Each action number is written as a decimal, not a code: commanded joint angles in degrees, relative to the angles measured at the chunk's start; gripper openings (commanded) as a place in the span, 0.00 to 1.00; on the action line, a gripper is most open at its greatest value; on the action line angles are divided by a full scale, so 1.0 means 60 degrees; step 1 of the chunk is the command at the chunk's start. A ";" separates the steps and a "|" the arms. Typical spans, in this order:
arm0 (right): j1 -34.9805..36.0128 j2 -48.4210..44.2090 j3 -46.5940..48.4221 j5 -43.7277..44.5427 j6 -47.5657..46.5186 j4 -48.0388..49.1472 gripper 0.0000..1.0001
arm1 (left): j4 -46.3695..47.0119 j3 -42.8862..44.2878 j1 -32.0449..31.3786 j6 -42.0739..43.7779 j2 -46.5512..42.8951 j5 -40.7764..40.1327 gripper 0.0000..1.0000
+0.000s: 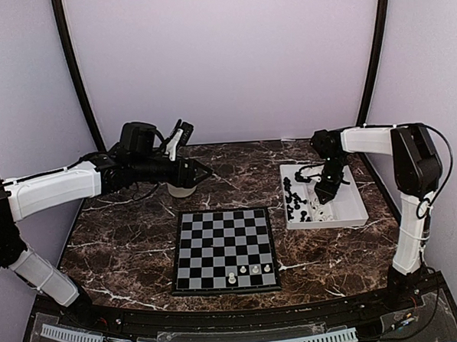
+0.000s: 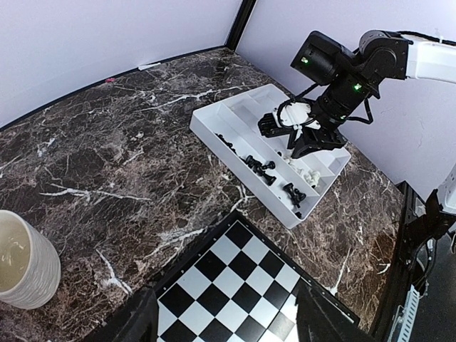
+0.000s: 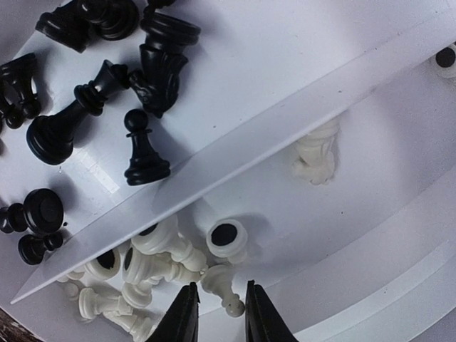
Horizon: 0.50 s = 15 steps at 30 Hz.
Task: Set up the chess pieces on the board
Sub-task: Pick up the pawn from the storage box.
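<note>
Note: you have a small glossy white pawn (image 3: 224,293), round-headed, in the tray (image 3: 370,214) compartment holding the white pieces. It sits between the fingers of the right gripper (image 3: 219,288). The jaws are drawn narrow beside it, and you cannot tell whether they touch it. Its long axis runs along the fingers, head toward the wrist. Your left gripper (image 2: 226,319) is spread wide near the board's far edge.

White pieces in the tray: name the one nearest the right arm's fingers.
The white pawn lying on its side, its round head between the two fingers; the other white pieces lie outside that gap.
</note>
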 commanded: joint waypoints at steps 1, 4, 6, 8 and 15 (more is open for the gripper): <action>0.0069 0.0124 0.0265 0.0119 0.0034 -0.0189 0.15 | 0.0144 -0.0141 -0.0049 0.0125 -0.0435 0.0063 0.69; 0.0084 0.0157 0.0339 0.0060 0.0062 -0.0297 0.08 | 0.0136 -0.0147 -0.0053 0.0144 -0.0431 0.0075 0.69; 0.0083 0.0108 0.0389 0.0024 0.0080 -0.0338 0.05 | 0.0136 -0.0163 -0.0053 0.0167 -0.0434 0.0085 0.69; 0.0098 0.0039 0.0457 0.0048 0.0086 -0.0435 0.02 | 0.0105 -0.0154 -0.0053 0.0207 -0.0425 0.0084 0.69; 0.0343 -0.0779 0.0723 0.0349 0.0216 -0.0746 0.01 | -0.0311 0.0148 -0.0053 0.0469 -0.0390 0.0150 0.69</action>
